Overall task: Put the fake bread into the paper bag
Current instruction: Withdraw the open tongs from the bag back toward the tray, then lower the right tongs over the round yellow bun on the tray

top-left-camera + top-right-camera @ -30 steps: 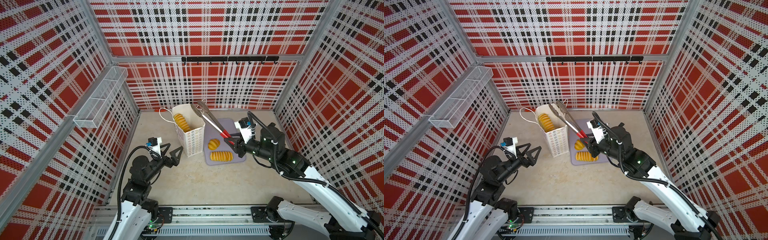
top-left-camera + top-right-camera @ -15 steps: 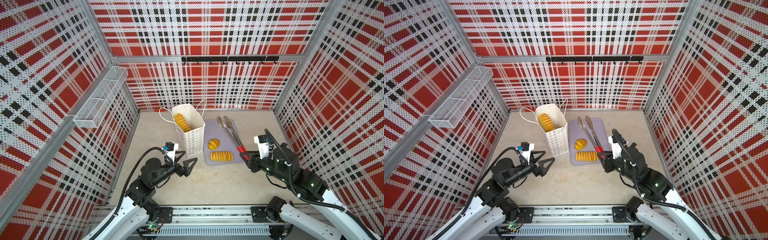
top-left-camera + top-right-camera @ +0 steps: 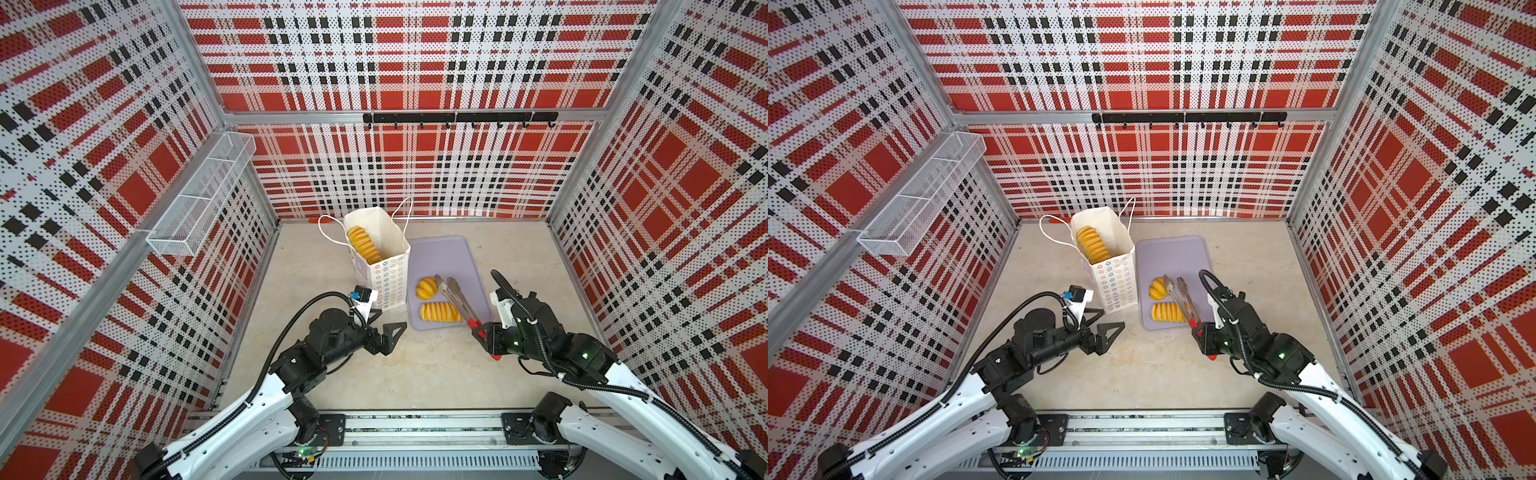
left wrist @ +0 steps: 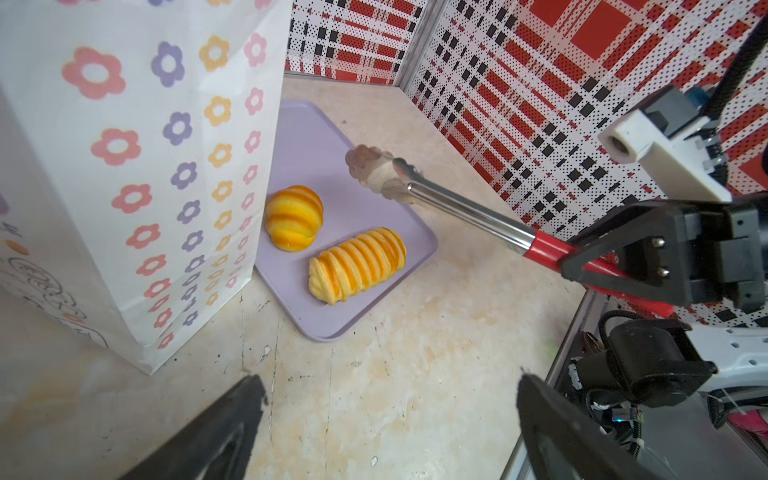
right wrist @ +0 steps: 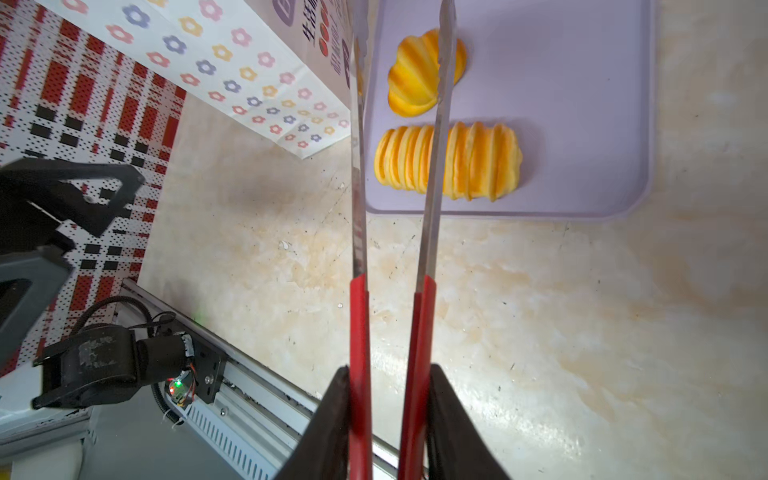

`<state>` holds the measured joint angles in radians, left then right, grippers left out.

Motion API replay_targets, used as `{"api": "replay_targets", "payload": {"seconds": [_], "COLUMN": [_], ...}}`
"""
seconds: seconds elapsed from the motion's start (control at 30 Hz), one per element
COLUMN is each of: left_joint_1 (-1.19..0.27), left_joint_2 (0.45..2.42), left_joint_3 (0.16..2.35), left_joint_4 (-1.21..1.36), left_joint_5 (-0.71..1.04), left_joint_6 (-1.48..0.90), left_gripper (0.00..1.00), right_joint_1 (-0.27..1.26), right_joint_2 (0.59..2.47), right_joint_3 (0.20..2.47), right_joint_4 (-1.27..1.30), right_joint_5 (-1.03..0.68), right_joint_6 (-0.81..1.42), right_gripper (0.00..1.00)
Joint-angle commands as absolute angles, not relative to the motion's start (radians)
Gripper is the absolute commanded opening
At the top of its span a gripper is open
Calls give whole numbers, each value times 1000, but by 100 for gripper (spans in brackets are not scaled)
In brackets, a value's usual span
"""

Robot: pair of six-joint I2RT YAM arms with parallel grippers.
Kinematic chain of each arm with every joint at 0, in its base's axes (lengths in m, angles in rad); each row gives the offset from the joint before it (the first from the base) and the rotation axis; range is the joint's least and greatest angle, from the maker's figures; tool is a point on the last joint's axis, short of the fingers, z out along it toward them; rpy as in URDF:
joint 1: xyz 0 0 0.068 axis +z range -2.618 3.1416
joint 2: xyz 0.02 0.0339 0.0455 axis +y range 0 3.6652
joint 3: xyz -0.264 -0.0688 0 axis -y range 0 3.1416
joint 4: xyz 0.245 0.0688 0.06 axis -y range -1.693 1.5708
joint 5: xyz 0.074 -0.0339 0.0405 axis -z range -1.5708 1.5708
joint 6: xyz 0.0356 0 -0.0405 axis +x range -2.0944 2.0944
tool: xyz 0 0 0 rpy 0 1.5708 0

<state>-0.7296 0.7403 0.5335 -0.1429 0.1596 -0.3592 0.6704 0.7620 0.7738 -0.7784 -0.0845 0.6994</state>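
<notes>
The white paper bag [image 3: 384,274] [image 3: 1115,282] [image 4: 124,166] stands upright with a ridged fake bread [image 3: 363,245] [image 3: 1092,245] inside. On the lilac tray [image 3: 451,257] [image 4: 316,145] [image 5: 561,104] lie a round bread [image 3: 426,288] [image 4: 294,218] [image 5: 415,75] and a long ridged loaf [image 3: 436,312] [image 4: 357,266] [image 5: 478,162]. My right gripper [image 3: 484,332] [image 5: 388,370] is shut on the red handles of metal tongs [image 3: 457,299] [image 4: 457,208] [image 5: 432,187]. Their tips hover over the tray beside the round bread, with nothing in them. My left gripper [image 3: 386,328] [image 4: 390,382] stands open and empty near the bag's front corner.
A white wire basket [image 3: 203,199] hangs on the left wall. A black hook rail [image 3: 457,118] runs along the back wall. The arms' metal base rail [image 3: 415,428] lines the front edge. Plaid perforated walls enclose the floor on three sides.
The right arm drew the tongs back from over the bag's mouth and down to the tray. The left arm swung right, toward the bag's base, with its jaws still open.
</notes>
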Motion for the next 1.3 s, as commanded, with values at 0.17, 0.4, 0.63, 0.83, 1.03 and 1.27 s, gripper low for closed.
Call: {"api": "replay_targets", "payload": {"seconds": [0.17, 0.4, 0.63, 0.83, 1.03, 1.27], "left_joint_1": [-739, -739, -741, -746, -746, -746], "left_joint_2": [749, 704, 706, 711, 712, 712], "left_joint_3": [574, 561, 558, 559, 559, 558], "left_joint_4": [-182, -187, -187, -190, -189, -192], "left_joint_5": [131, 119, 117, 109, 104, 102], "left_joint_6": [-304, -305, -308, -310, -310, -308], "left_gripper": [98, 98, 98, 98, 98, 98], "right_joint_1": [558, 523, 517, 516, 514, 512], "right_joint_2": [818, 853, 907, 943, 970, 986], "right_joint_3": [745, 735, 749, 753, 755, 762], "right_joint_4": [-668, -641, -633, -633, -615, -611], "right_joint_5": [-239, -278, -287, -291, -304, -297], "right_joint_6": [663, 647, 616, 595, 592, 589], "right_gripper": [31, 32, 33, 33, 33, 34]}}
